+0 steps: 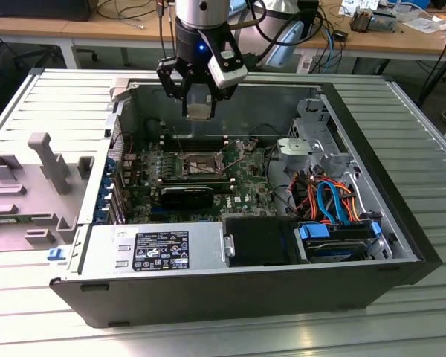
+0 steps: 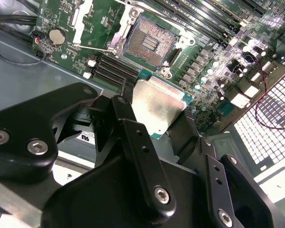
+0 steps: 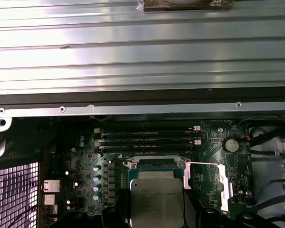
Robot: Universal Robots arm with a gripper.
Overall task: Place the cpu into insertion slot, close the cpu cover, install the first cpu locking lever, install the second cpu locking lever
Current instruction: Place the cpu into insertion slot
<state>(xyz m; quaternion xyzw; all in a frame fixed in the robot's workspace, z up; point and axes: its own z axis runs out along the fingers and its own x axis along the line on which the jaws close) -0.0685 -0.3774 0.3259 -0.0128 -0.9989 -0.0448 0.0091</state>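
My gripper hangs above the open computer case, shut on the cpu, a flat silver-grey square chip. In both wrist views the cpu sits between my black fingers, raised above the motherboard. The insertion slot lies open and bare below, a dark square socket with a silver rim. In the first wrist view the chip covers most of the slot. The cpu cover is swung open beside the socket. A thin locking lever stands free next to it.
Long memory slots run beside the socket. A black card lies in front of it in the exterior view. The power supply, the drive bay with blue and orange cables and the case walls ring the board. A grey plastic duct lies outside.
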